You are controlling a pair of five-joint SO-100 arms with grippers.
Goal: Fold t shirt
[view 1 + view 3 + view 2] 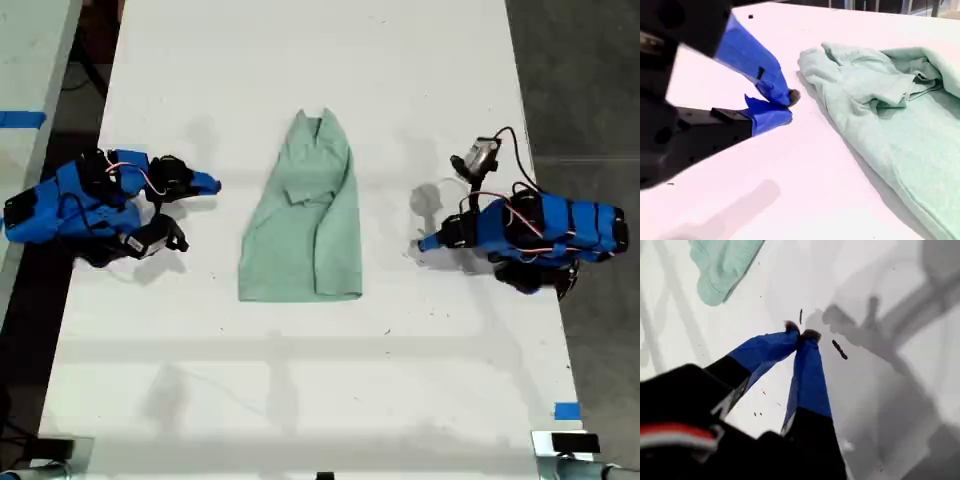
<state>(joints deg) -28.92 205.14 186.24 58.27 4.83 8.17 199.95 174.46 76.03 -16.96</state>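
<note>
One broad white table [300,60] first, with both blue arms parked toward the exterior view's left and right edges. Next down, the t shirt [305,225], lying mid-table between them, already narrowed lengthwise, collar toward the exterior view's top. Looks light and limp, likely to bunch; best pinched at the hem corners, through every layer. Smallest: my first gripper [801,334] pressed together on nothing, my second gripper [782,106] likewise, just beside the cloth.
</note>
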